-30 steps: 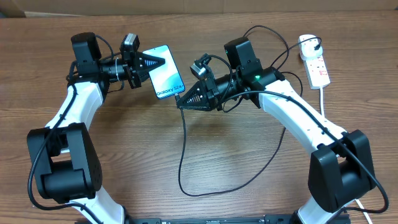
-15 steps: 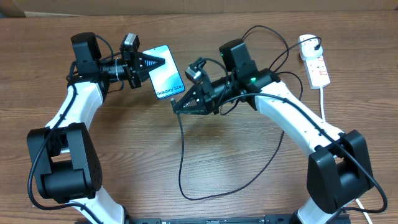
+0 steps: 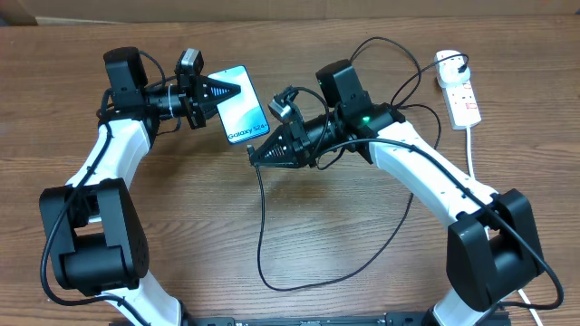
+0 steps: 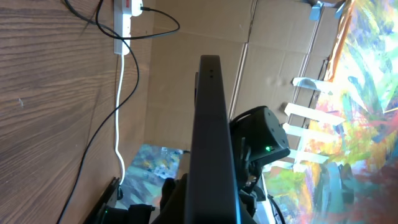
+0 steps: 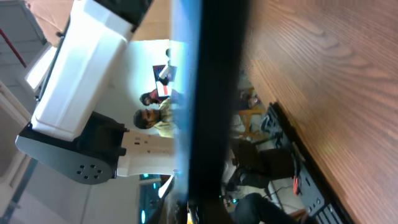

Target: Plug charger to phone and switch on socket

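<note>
The left gripper [image 3: 227,90] clamps the phone [image 3: 245,118] while the right gripper [image 3: 257,154] pinches the charger [image 3: 261,226] tip just off its lower edge; plugging in now needs fine alignment.

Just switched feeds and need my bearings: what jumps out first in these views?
The bright Galaxy S24 phone stands out at upper centre, held by the left gripper. Just below its bottom edge, the right gripper pinches the black charger cable, which loops down across the wooden table. The white power strip lies at the far upper right.
</note>
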Tool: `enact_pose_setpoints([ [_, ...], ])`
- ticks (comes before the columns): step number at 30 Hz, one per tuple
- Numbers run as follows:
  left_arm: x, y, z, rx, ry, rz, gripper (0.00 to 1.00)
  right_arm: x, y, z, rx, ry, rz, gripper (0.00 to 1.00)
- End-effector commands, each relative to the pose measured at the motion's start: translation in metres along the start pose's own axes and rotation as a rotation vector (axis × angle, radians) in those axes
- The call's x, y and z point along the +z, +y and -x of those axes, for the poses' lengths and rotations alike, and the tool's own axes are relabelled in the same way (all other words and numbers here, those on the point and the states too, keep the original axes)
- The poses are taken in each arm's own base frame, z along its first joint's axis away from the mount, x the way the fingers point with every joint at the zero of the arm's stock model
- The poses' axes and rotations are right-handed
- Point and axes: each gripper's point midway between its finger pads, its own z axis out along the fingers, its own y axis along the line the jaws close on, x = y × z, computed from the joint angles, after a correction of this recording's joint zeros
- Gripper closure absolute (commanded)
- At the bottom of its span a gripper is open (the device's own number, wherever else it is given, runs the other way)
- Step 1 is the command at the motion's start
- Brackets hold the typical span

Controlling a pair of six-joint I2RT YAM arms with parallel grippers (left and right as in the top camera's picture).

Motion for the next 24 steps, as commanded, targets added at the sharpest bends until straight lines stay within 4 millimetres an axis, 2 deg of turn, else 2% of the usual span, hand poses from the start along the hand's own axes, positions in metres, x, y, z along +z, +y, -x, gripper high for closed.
enact_pose_setpoints([
  [1, 0.002, -0.013, -0.006, 0.029, 0.044, -0.017, 0.96, -0.002, 0.006, -0.001, -0.01, 0.004, 0.019, 0.96],
  [8, 0.002, -0.013, -0.006, 0.029, 0.044, -0.017, 0.96, -0.003, 0.013, -0.002, -0.027, 0.023, 0.047, 0.96],
  [24, 0.002, -0.013, -0.005, 0.027, 0.042, -0.017, 0.96, -0.013, 0.003, 0.002, 0.005, -0.01, 0.033, 0.96],
])
